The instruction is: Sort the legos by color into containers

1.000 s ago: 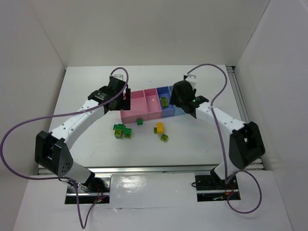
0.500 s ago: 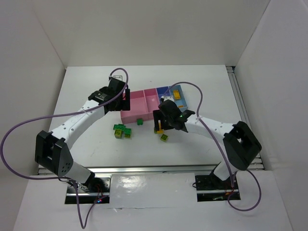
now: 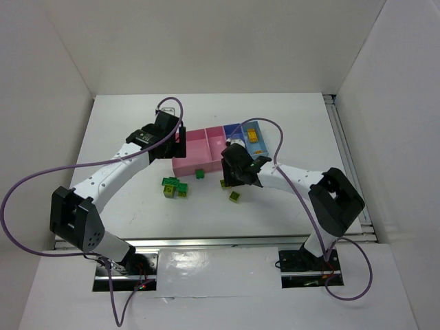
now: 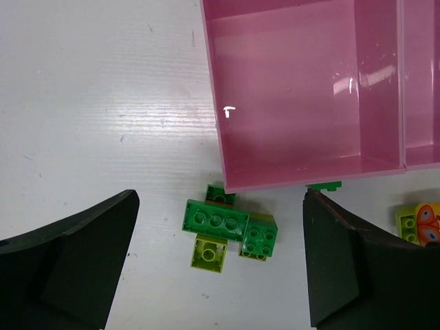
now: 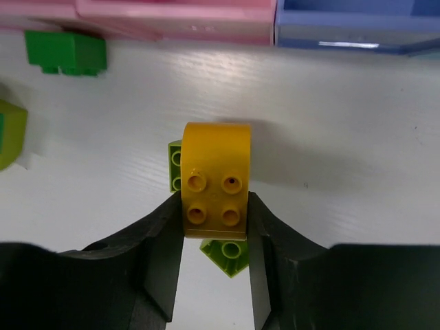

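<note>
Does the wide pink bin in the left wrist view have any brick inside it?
No, the wide pink bin shows only a bare floor; the green bricks lie outside its wall.

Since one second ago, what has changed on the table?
The right gripper came from over the blue bins toward the near edge, down in front of them, and closed on the orange brick. The left gripper stays open near the pink bin; the green bricks did not move.

top: overhead, far | wrists: close, downward | shared: pink bins (image 3: 192, 148) (image 4: 309, 103) (image 5: 172, 10)
</note>
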